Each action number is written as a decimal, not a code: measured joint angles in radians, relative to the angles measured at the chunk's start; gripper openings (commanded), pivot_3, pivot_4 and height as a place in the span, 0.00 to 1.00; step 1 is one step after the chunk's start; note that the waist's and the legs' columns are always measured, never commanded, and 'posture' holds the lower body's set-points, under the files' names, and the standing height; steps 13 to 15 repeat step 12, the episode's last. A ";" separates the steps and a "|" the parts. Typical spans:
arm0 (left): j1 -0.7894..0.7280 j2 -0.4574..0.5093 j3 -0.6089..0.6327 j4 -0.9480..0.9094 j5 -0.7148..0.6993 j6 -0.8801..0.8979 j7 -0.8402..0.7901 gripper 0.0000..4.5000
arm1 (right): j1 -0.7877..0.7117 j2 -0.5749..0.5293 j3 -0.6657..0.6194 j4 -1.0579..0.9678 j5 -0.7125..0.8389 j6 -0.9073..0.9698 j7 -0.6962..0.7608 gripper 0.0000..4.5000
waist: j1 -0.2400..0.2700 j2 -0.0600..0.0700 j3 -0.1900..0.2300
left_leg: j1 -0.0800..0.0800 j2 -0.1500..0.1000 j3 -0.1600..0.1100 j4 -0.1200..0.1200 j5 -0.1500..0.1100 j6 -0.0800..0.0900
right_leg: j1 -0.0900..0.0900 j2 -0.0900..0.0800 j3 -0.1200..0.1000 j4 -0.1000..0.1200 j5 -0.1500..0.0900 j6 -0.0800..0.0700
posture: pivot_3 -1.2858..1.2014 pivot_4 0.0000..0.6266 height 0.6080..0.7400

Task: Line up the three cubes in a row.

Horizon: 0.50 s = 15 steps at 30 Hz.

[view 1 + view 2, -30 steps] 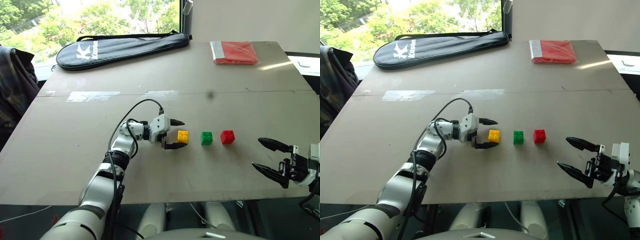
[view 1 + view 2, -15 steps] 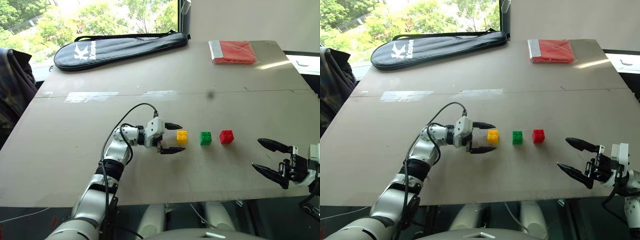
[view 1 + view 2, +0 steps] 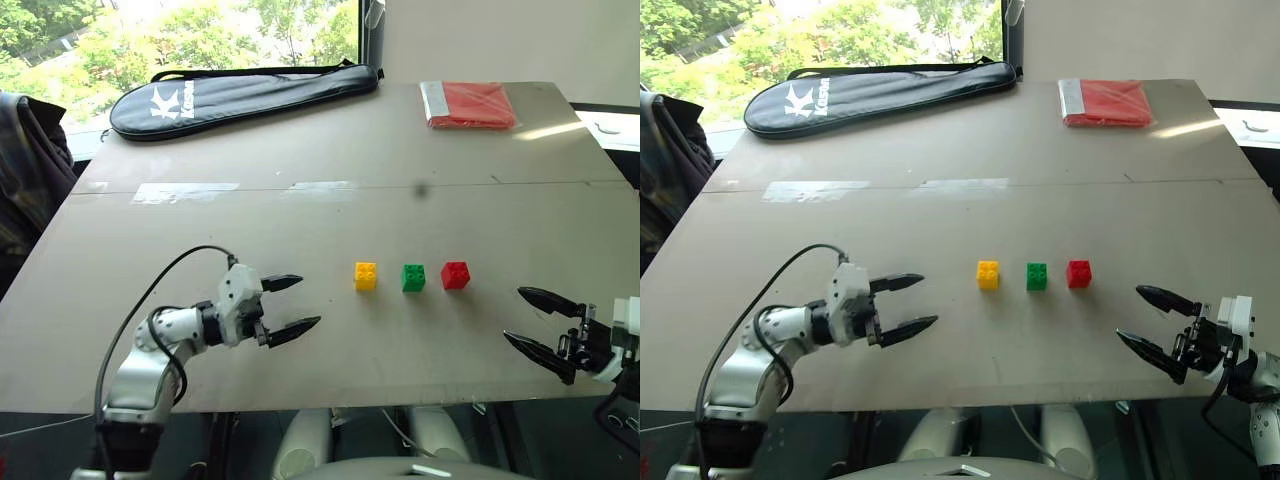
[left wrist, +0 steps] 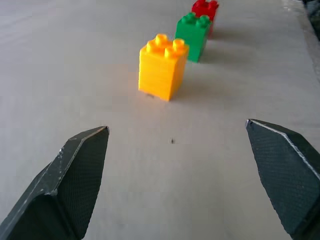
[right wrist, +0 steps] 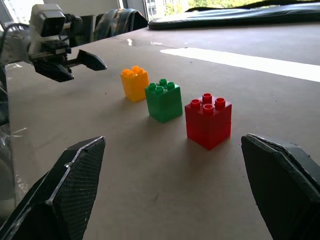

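Three studded cubes stand in a straight row on the table, apart from each other: yellow [image 3: 366,276] on the left, green [image 3: 413,277] in the middle, red [image 3: 455,275] on the right. My left gripper [image 3: 296,305] is open and empty, left of the yellow cube with a clear gap, pointing toward the row. In the left wrist view the yellow cube [image 4: 162,66] stands ahead of the spread fingers. Near the table's front right edge my right gripper [image 3: 540,321] is open and empty, right of the red cube [image 5: 208,120].
A long black racket bag [image 3: 240,96] lies at the table's back left. A flat red packet [image 3: 470,104] lies at the back right. A dark jacket [image 3: 28,170] hangs beside the table's left edge. A seam [image 3: 330,187] crosses the table [image 3: 150,260].
My left gripper has pulled back from around the yellow cube, toward the left and the front edge, leaving the cube standing. The right gripper has sunk slightly. The cubes have not moved.
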 measured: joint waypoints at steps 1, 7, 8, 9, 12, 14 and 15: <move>0.044 -0.002 0.012 -0.048 0.001 0.019 0.039 0.99 | 0.002 0.001 0.000 0.017 -0.011 -0.012 -0.004 1.00 | 0.001 0.000 0.000 | 0.000 0.000 0.000 0.000 0.000 0.000 | 0.000 0.000 0.000 0.000 0.000 0.000 | 0.52 0.24 1.00; 0.217 -0.060 -0.005 -0.238 0.044 0.091 0.229 0.99 | -0.027 0.007 0.000 0.120 -0.077 -0.076 -0.051 1.00 | -0.005 0.000 0.000 | 0.001 0.000 0.001 0.000 0.000 0.000 | 0.000 0.002 0.001 0.000 0.000 0.000 | 0.52 0.24 1.00; 0.229 -0.079 -0.013 -0.243 0.058 0.093 0.262 0.99 | -0.038 0.007 0.000 0.134 -0.082 -0.081 -0.058 1.00 | -0.006 0.001 -0.001 | 0.001 0.000 0.002 0.000 0.000 0.000 | 0.000 0.004 0.001 0.000 0.000 0.000 | 0.52 0.24 1.00; 0.238 -0.094 -0.027 -0.243 0.074 0.094 0.291 0.99 | -0.048 0.007 0.000 0.146 -0.086 -0.086 -0.067 1.00 | -0.006 0.001 -0.001 | 0.002 0.000 0.002 0.000 0.000 0.000 | 0.000 0.005 0.002 0.001 0.000 0.000 | 0.52 0.24 1.00; 0.258 -0.109 -0.044 -0.244 0.095 0.077 0.328 0.99 | -0.061 0.006 0.000 0.160 -0.094 -0.093 -0.073 1.00 | -0.006 0.001 -0.001 | 0.002 0.000 0.003 0.000 0.000 0.000 | 0.001 0.005 0.002 0.000 0.000 -0.001 | 0.52 0.24 1.00; 0.258 -0.109 -0.044 -0.244 0.095 0.077 0.328 0.99 | -0.061 0.006 0.000 0.160 -0.094 -0.093 -0.073 1.00 | -0.006 0.001 -0.001 | 0.002 0.000 0.003 0.000 0.000 0.000 | 0.001 0.005 0.002 0.000 0.000 -0.001 | 0.52 0.24 1.00; 0.258 -0.109 -0.044 -0.244 0.095 0.077 0.328 0.99 | -0.061 0.006 0.000 0.160 -0.094 -0.093 -0.073 1.00 | -0.006 0.001 -0.001 | 0.002 0.000 0.003 0.000 0.000 0.000 | 0.001 0.005 0.002 0.000 0.000 -0.001 | 0.52 0.24 1.00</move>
